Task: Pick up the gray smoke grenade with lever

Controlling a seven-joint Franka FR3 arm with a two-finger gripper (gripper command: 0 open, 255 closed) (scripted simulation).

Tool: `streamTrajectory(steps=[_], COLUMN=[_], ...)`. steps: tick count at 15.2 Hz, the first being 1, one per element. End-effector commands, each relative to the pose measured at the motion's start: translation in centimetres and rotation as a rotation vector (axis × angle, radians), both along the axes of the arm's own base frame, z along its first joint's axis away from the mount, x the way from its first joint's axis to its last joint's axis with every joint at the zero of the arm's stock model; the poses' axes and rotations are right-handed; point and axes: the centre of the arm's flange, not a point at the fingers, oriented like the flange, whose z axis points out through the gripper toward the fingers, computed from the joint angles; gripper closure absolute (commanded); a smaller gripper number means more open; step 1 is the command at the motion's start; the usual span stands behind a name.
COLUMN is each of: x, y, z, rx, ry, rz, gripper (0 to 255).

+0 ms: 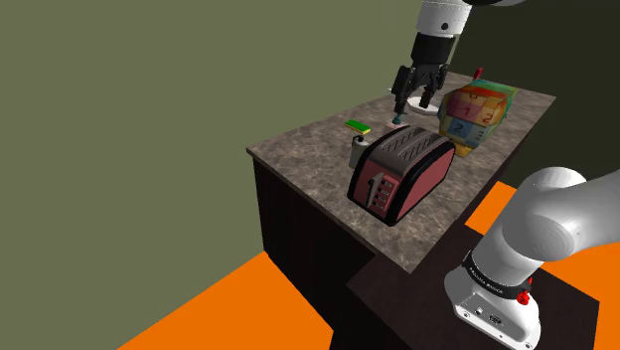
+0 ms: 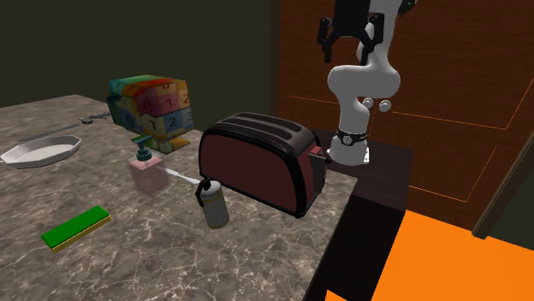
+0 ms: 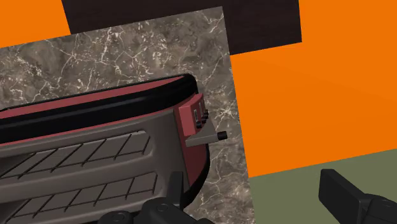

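Gray and upright, its long axis vertical, the smoke grenade (image 2: 214, 203) stands on the marble worktop (image 2: 257, 256) just beside the dark red toaster's (image 2: 257, 158) long side. The tool (image 1: 413, 104) hangs well above the toaster, fingers apart and empty. From it the grenade lies down and toward the shoulder view's left. A white dish (image 2: 26, 158) well apart looks empty.

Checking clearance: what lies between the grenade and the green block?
Nothing; only bare counter separates the grenade and green block, in the second exterior view.
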Motion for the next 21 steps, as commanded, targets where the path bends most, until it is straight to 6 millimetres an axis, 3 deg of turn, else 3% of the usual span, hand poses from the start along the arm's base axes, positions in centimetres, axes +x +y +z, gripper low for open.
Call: streamTrajectory(steps=[1, 21], x=[0.0, 14.6], y=[0.0, -15.2], z=[0.0, -15.7], rx=[0.000, 0.048], ry=[0.000, -0.075], rz=[0.000, 0.051], gripper=[0, 0])
